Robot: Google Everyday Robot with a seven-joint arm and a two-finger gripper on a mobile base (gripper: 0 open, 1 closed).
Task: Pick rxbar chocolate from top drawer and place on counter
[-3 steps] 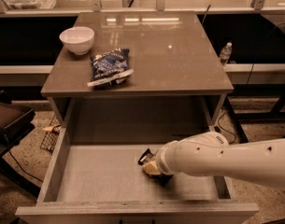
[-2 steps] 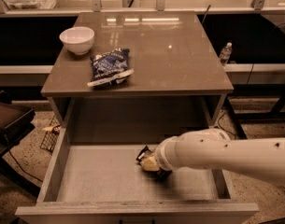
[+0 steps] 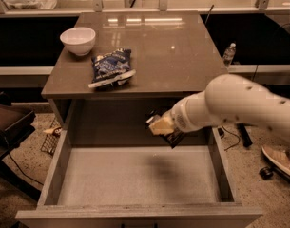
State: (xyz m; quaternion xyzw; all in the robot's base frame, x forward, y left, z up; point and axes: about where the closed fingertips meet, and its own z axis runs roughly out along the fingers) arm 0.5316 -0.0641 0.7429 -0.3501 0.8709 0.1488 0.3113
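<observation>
My gripper (image 3: 159, 126) hangs above the back of the open top drawer (image 3: 55, 167), just below the front edge of the counter (image 3: 178, 51). It is shut on the rxbar chocolate (image 3: 174, 137), a small black wrapper that sticks out below the pale fingers (image 3: 157, 126). The bar is held in the air, clear of the drawer's light grey bottom. My white arm (image 3: 239, 106) reaches in from the right. Nothing else lies in the drawer.
A white bowl (image 3: 78, 40) and a blue-and-white crinkled bag (image 3: 111, 68) sit on the left half of the counter. A water bottle (image 3: 228, 54) stands on a ledge to the right. A dark chair (image 3: 9, 122) is at the left, a shoe (image 3: 278, 158) at the right.
My gripper has risen from the drawer's floor at the right front, up and back towards the counter's edge, with the black bar in it. The drawer's bottom is now bare.
</observation>
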